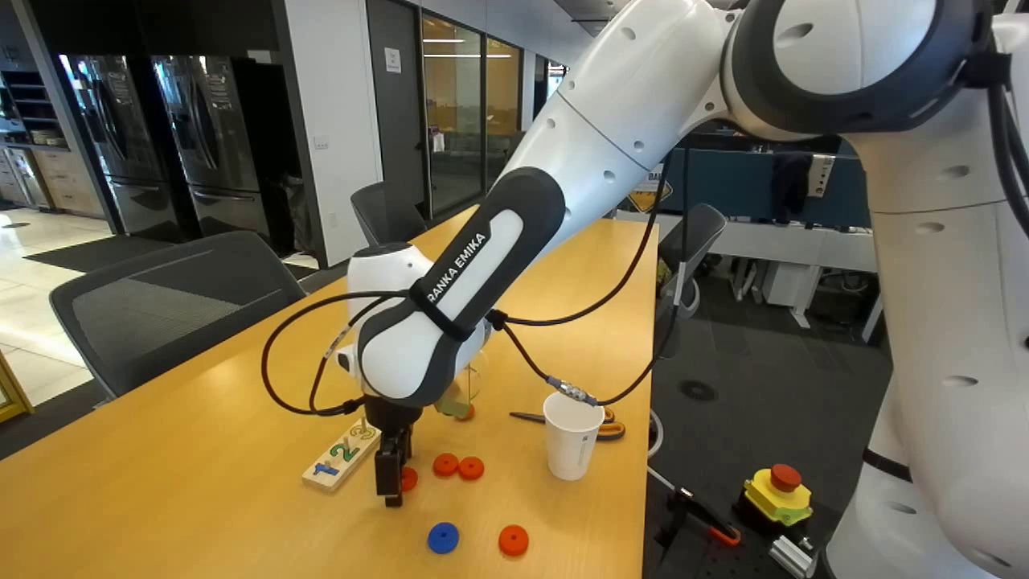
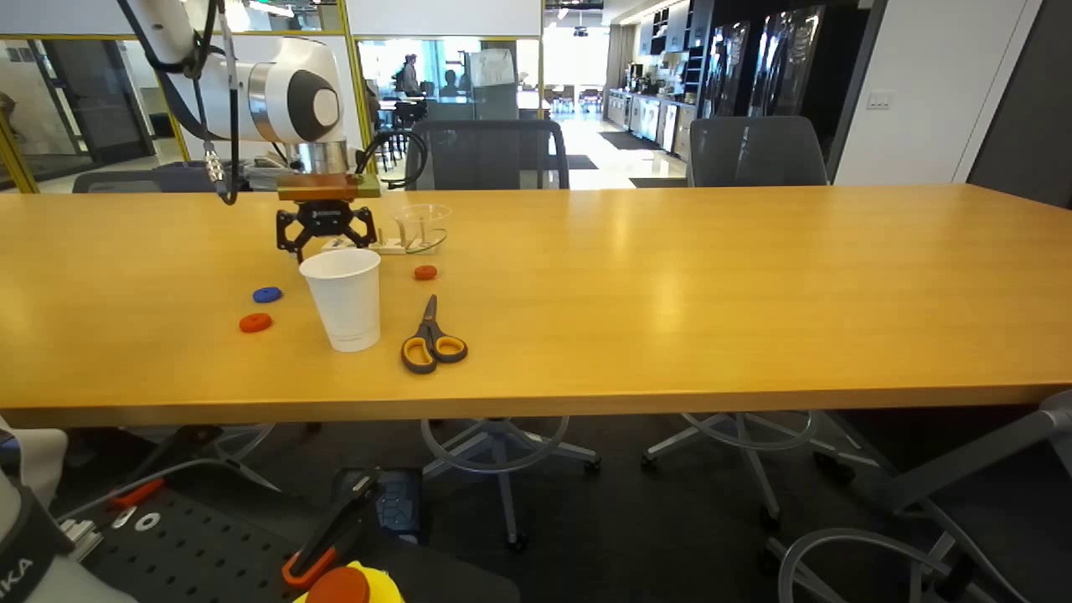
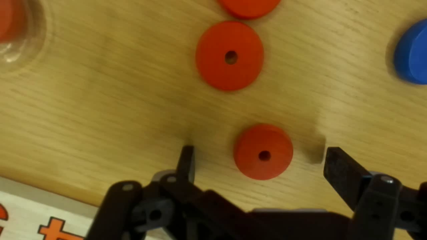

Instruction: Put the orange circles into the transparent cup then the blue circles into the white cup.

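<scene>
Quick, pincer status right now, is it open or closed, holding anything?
Pincer: open, holding nothing; the wrist view shows an orange circle between its jaws, ungripped.

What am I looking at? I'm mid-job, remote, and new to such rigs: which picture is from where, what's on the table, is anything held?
The machine is a white robot arm ending in a black end effector, a two-jawed claw. Both exterior views come from cameras outside the robot; the wrist view comes from a camera on its wrist, looking down. On the table are orange discs, a blue disc, a white cup, a transparent cup, scissors and a numbered peg board. Nothing is held: the jaws stand open, with one orange disc between them and a gap on either side.
</scene>
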`<state>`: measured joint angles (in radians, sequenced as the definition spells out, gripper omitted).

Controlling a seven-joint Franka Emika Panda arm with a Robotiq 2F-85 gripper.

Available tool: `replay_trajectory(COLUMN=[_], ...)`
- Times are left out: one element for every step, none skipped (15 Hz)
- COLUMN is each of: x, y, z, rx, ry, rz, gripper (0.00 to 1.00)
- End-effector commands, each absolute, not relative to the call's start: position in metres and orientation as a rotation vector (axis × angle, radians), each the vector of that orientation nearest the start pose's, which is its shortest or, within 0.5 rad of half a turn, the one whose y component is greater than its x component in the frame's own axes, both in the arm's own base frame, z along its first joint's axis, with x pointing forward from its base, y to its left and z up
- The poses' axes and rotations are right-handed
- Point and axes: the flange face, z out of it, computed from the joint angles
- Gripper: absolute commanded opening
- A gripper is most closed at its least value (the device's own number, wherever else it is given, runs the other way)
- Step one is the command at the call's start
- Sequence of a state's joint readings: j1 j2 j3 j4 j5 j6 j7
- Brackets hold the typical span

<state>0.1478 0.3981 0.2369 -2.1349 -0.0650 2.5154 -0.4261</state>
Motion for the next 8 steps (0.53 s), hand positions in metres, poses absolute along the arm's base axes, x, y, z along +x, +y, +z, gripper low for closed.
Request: replay_trajectory(x=[0.5317,0.5313,0.5309,0.5307,0.5304,0.5303,0.5299,0.5296], y=[0.2185,0.219,0.2191,0.2195,0.2201,0.2207,0.2213,0.2218], z=[0.2259,0.226,0.2267,0.2267,0.2265,0.2264,0.2259,0.2255], rx=[-2.853,-2.863,-2.873,-2.88,-2.886,-2.89,-2.893,-2.896], ry=[-1.276,-1.288,-1.301,-1.309,-1.315,-1.318,-1.32,-1.319], rz=[-0.048,-0.049,-0.054,-0.058,-0.06,-0.062,-0.063,-0.063], gripper=[1.0,1.0,1.0,1.0,1.0,1.0,1.0,1.0])
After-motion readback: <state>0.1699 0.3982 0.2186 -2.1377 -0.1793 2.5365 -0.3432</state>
